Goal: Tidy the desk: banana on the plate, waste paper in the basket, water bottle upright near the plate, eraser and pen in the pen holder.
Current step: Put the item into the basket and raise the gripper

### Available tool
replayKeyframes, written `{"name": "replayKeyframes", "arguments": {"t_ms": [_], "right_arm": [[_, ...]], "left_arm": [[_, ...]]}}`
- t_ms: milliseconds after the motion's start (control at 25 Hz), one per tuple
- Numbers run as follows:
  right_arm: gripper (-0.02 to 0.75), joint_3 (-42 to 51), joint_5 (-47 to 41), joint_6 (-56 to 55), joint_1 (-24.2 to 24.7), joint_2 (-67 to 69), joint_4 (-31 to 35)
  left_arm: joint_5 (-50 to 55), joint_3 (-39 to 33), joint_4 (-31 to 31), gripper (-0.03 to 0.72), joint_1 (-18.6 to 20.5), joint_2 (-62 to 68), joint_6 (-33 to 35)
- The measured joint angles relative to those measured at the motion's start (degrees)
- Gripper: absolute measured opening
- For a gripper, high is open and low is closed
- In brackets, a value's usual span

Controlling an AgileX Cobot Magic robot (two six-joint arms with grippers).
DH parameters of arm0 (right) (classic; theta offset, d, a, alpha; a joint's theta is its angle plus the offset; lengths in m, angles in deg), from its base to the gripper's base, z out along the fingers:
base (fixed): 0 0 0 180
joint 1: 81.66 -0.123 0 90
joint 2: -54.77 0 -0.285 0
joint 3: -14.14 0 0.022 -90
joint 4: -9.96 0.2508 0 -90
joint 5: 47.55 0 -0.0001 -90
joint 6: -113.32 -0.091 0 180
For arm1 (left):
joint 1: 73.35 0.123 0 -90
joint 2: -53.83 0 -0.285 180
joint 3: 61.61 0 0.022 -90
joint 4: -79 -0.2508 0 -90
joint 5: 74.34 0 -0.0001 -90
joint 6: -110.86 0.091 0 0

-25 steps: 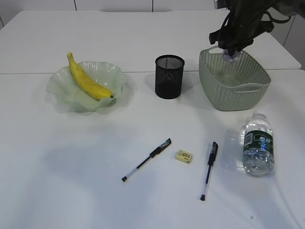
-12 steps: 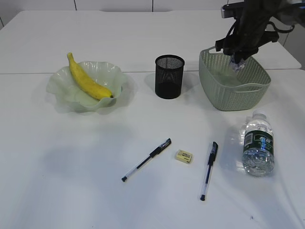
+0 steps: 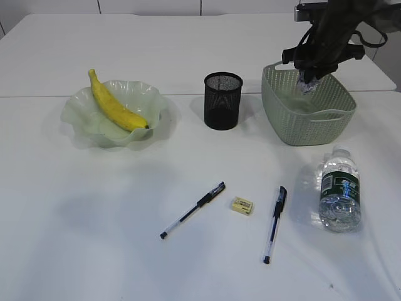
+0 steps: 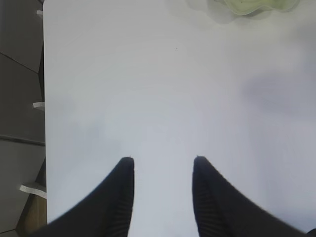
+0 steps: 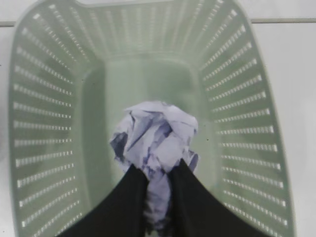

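One light, crushable paper wad (image 5: pixel 155 136) is pinched at its upper part by the right end effector (image 5: pixel 158 173) above the basket (image 5: pixel 49 148).

a crumpled ball of white waste paper (image 5: pixel 155 136) hangs over the pale green woven plastic basket (image 3: pixel 285 119); a clear water bottle (image 3: pixel 339 199) lies sideways on the worktop.

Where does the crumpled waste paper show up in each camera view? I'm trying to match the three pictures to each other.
Exterior view: the waste paper is at upper right, in the right gripper, over the basket.
Left wrist view: not in it; only bare table and the plate's edge.
Right wrist view: centre, pinched between the dark fingers, above the basket's floor.
Shared landmark: the green basket, in the exterior and right wrist views.
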Motion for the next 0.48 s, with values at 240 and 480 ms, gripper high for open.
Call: {"name": "replayKeyframes", "arguments": {"t_ms": [240, 480], "right_arm": [[0.185, 0.00, 0.09, 0.00, 0.74, 0.00, 3.09], [0.282, 0.00, -0.56, -0.11, 1.66, 0.00, 4.67]], "left_arm": [[0.05, 0.00, 0.09, 0.276, 0.00, 0.00, 0.00], [0.05, 0.00, 0.21, 0.276, 0.00, 0.00, 0.00]]}}
